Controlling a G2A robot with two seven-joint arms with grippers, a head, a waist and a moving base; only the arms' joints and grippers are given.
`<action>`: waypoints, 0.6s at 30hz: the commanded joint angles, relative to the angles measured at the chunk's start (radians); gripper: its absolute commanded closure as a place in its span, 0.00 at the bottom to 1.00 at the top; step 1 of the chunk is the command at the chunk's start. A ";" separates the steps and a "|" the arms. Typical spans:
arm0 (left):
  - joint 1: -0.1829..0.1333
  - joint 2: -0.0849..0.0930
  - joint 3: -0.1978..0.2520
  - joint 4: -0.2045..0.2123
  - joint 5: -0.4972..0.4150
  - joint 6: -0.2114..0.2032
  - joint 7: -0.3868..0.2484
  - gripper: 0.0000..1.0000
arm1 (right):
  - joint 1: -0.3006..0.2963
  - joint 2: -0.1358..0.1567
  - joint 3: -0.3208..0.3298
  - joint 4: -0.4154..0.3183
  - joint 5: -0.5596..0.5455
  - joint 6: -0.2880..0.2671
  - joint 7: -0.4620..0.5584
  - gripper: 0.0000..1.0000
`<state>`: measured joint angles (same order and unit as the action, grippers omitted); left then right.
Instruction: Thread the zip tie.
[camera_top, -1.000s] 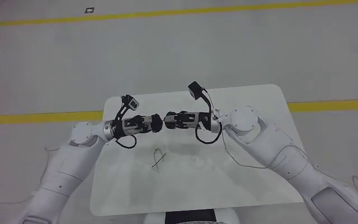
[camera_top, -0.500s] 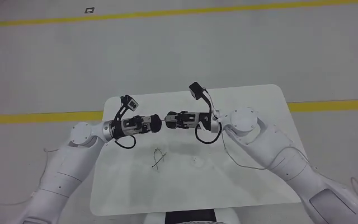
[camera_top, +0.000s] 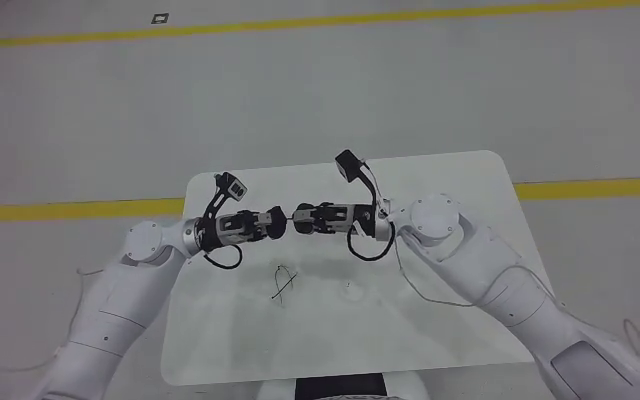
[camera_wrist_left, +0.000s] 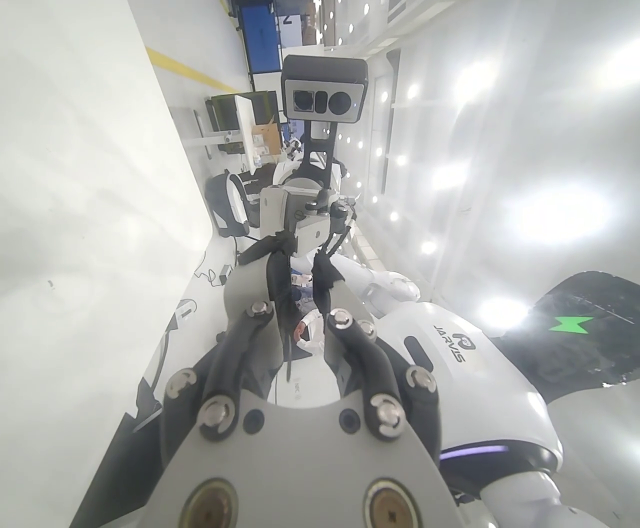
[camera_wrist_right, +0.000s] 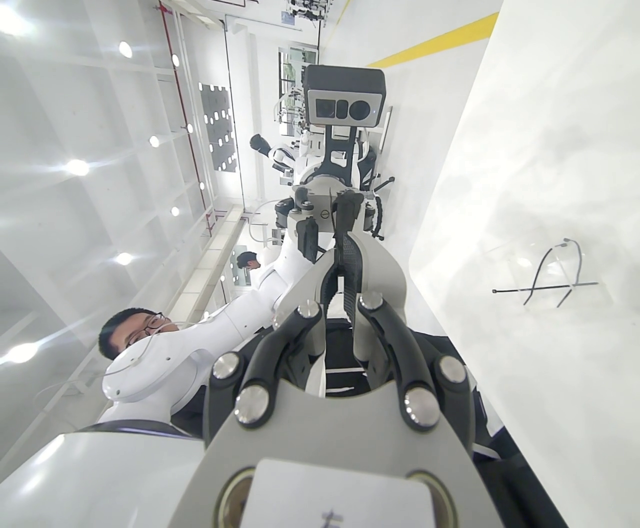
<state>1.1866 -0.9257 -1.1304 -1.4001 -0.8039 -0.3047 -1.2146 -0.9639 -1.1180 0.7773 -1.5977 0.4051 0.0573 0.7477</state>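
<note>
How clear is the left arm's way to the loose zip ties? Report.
Probably yes: the loose zip ties lie on open table close by the left gripper, nothing between. It meets the right gripper, shut on another zip tie.

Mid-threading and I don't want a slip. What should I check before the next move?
1. Right gripper: jaws shut on the zip tie, ok.
2. Zip tie reaches across to the left gripper: ok.
3. Grippers face tip to tip above the table: ok.
4. Tail seated in the head: cannot tell.
5. Loose zip ties lie on the table, apart from both grippers: ok.
</note>
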 joint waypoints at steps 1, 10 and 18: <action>0.004 0.001 -0.003 -0.004 0.001 0.001 -0.001 0.97 | -0.002 -0.002 0.002 0.000 -0.002 0.000 0.001 1.00; 0.016 0.002 -0.016 -0.012 0.003 0.001 -0.002 1.00 | -0.008 -0.010 0.012 -0.003 -0.013 0.010 0.013 0.56; 0.021 0.005 -0.042 -0.006 0.001 0.001 -0.005 1.00 | -0.018 -0.009 0.045 -0.010 -0.018 0.009 0.038 0.33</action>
<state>1.2080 -0.9205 -1.1704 -1.4069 -0.8028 -0.3052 -1.2184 -0.9794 -1.1279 0.8168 -1.6047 0.3871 0.0695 0.7796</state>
